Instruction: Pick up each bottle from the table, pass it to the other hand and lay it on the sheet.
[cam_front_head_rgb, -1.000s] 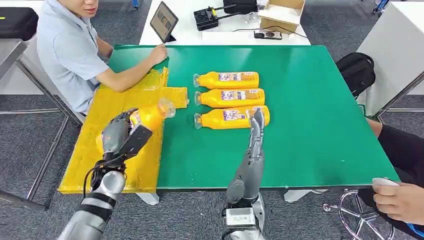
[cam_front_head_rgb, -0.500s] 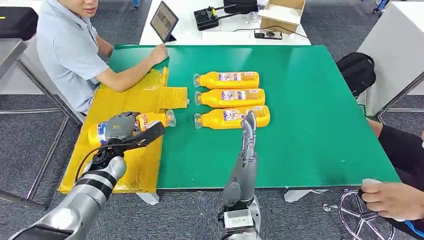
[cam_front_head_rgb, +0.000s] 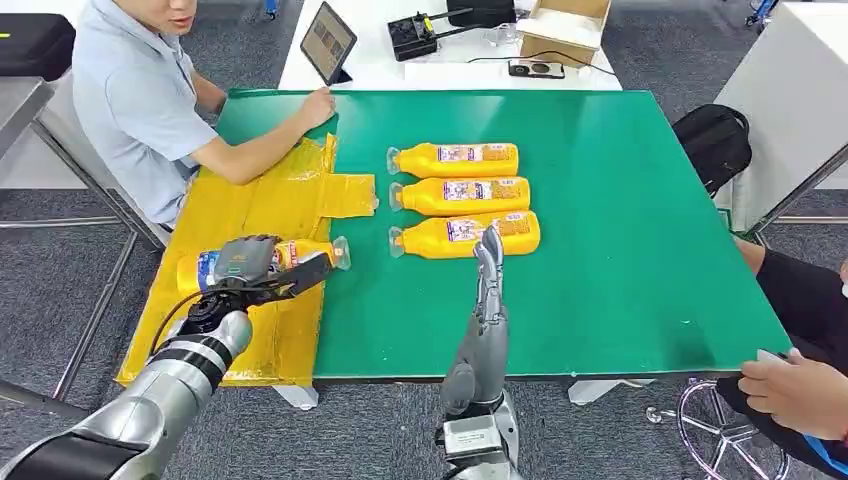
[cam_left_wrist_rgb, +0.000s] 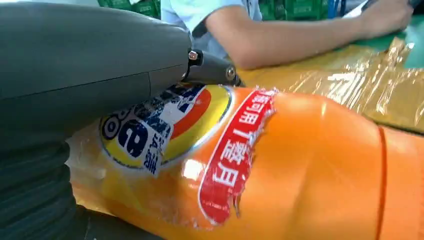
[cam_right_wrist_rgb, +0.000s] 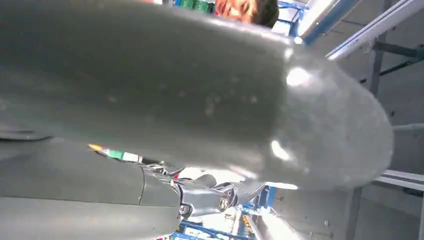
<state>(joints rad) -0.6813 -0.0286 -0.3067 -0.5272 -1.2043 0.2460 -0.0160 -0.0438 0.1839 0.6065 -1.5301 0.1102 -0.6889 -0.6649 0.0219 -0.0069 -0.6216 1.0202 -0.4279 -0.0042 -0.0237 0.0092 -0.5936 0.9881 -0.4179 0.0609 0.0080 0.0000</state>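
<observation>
Left robot hand (cam_front_head_rgb: 243, 262) grips orange bottle (cam_front_head_rgb: 300, 252) lying over yellow sheet (cam_front_head_rgb: 250, 205); release once flat. Right robot hand (cam_front_head_rgb: 489, 262) holds nothing, fingers extended.

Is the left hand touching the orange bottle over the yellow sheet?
Touching. In the left wrist view the left hand lies against the orange bottle's label; the head view shows its fingers wrapped over the bottle above the yellow sheet.

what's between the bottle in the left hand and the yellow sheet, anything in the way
Nothing visible. The left hand holds the bottle on its side directly over the yellow sheet, and the stretch of sheet beneath and around it looks bare. The person's forearm rests at the sheet's far end, well away from it.
</observation>
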